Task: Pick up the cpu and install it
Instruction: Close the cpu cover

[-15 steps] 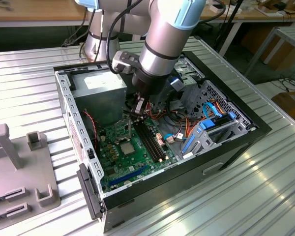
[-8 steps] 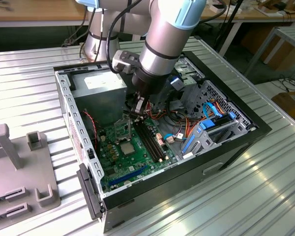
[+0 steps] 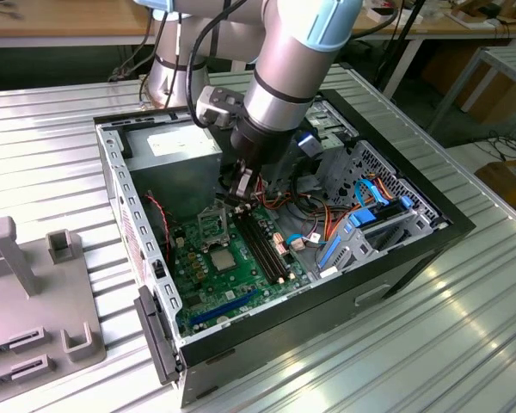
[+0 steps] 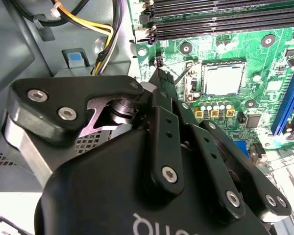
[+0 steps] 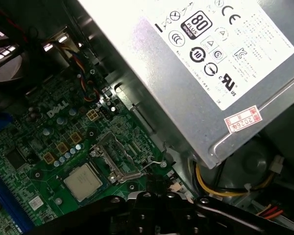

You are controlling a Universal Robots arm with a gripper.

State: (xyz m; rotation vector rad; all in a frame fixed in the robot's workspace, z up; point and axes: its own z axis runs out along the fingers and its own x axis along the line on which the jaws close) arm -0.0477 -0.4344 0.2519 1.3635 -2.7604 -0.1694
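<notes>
The cpu [image 3: 221, 258], a small silver-grey square, lies flat in its socket on the green motherboard [image 3: 241, 288] inside the open computer case. It appears in both wrist views [image 4: 224, 79] [image 5: 82, 181]. The socket's metal retention frame [image 5: 113, 154] stands hinged open beside the chip, and its wire lever [image 5: 152, 165] sticks out toward the gripper. My gripper [image 3: 243, 196] hangs low inside the case, just beside the socket on the power-supply side. Its black fingertips [image 4: 159, 76] are pressed together, close to the lever, and hold nothing. The tips [image 5: 154, 183] are a short way from the cpu.
A grey power supply [image 3: 176, 159] fills the case corner next to the gripper. Black memory slots [image 3: 262, 245] run alongside the socket. Coloured cables [image 3: 327, 219] and a drive cage with blue clips [image 3: 370, 228] crowd the exterior view's right. A grey fixture block [image 3: 34, 292] stands on the table outside the case.
</notes>
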